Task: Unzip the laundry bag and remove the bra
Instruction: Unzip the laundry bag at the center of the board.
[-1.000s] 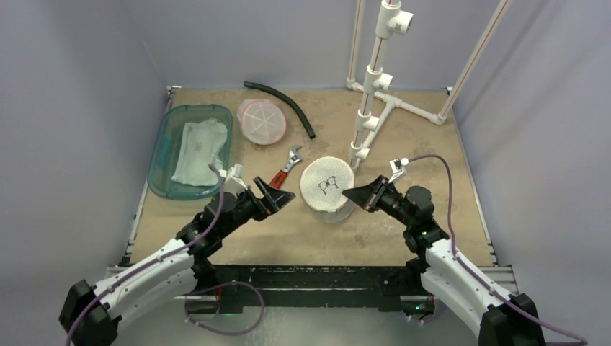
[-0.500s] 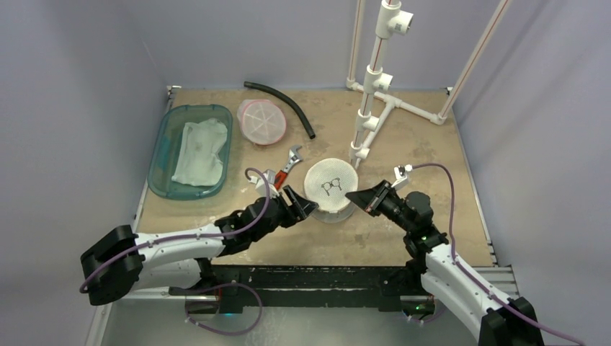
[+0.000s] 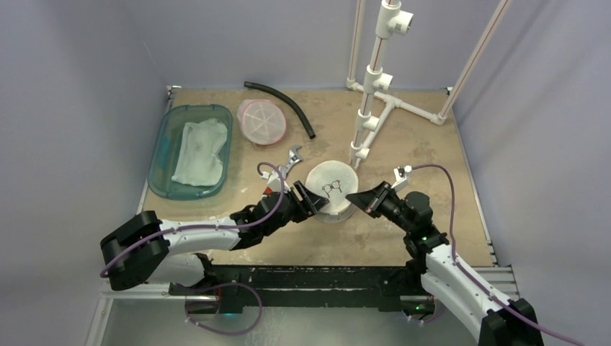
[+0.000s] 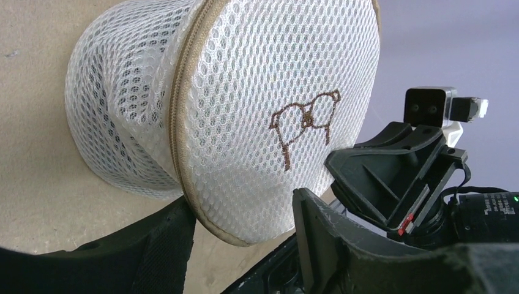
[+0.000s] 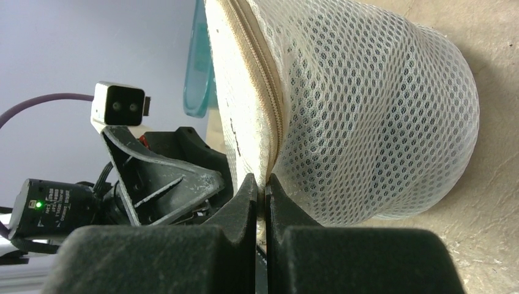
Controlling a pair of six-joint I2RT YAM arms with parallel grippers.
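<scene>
Laundry bag [image 3: 331,189], centre: white honeycomb mesh; tan zipper [image 4: 183,110] around rim; brown stitched bra motif [image 4: 305,122] on lid.
Left gripper [image 3: 310,201], right gripper [image 3: 351,194]: black; arms white with black joints; cables [image 3: 448,180] purple.
Bin [image 3: 160,155], 10 o'clock: translucent teal; cloth [image 3: 198,151] inside, white.
Round container [image 3: 261,121], 11 o'clock: pink, pale spoke pattern on top.
Hose [image 3: 284,101], 12 o'clock: black.
Wrench [image 3: 288,162], 10 o'clock of bag: red handle, silver head.
Pipe frame [image 3: 375,79], 1 o'clock: white, red striping.
Table [image 3: 432,158]: mottled tan.

One laundry bag [image 3: 331,189], one wrench [image 3: 287,164], one hose [image 3: 282,101], one bin [image 3: 155,167], one pink lid [image 3: 262,121].
</scene>
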